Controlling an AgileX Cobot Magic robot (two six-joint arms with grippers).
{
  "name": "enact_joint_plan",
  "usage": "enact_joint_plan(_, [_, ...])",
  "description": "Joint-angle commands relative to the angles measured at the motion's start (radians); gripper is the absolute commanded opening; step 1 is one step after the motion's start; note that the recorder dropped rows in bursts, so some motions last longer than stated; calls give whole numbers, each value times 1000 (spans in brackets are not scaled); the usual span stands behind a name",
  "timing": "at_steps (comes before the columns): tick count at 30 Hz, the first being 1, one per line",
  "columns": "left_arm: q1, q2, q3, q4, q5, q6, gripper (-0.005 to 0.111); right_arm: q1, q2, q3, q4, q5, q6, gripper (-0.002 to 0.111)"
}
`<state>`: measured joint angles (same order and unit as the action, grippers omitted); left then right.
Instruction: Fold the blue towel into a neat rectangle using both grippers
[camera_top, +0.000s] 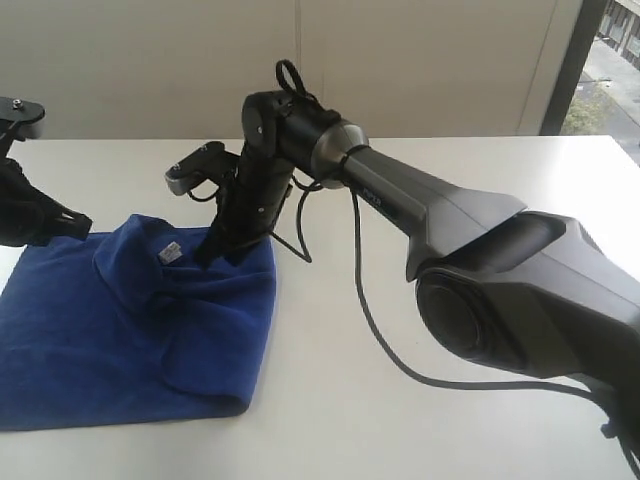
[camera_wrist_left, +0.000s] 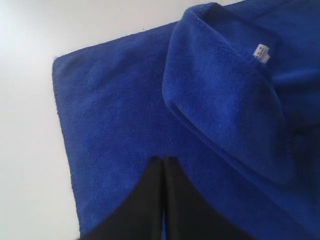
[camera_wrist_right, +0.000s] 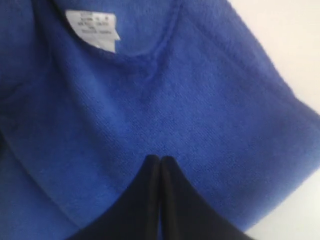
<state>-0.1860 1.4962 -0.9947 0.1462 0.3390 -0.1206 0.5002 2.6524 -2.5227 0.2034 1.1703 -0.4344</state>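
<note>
Both pressed together, left claw (camera_wrist_left: 163, 159) and right claw (camera_wrist_right: 159, 158); pinch on blue towel (camera_top: 120, 330) unclear

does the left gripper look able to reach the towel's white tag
Probably yes: the white tag lies uncovered on the blue towel, but the right gripper sits close by and might crowd the left gripper.

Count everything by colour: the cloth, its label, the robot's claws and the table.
Blue: 1, the blue towel
White: 2, the tag and the table
Black: 2, the left claw and the right claw
Total: 5
</note>
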Motion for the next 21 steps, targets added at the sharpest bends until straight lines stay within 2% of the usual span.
enact_joint_plan(1, [-14,-10,6,-19,19,7,0,-20,30,2,-21,25,-12,0])
enact_joint_plan(12, [-14,-10,6,-23,19,7,0,-100,18,40,-119,51,-27,0])
enact_joint_plan(16, [-14,-10,6,-23,10,20,0,-119,-35,114,-187,51,-54,0])
enact_joint_plan(21, [-14,-10,6,-23,-13,23,0,-143,-115,286,-270,51,-63,0])
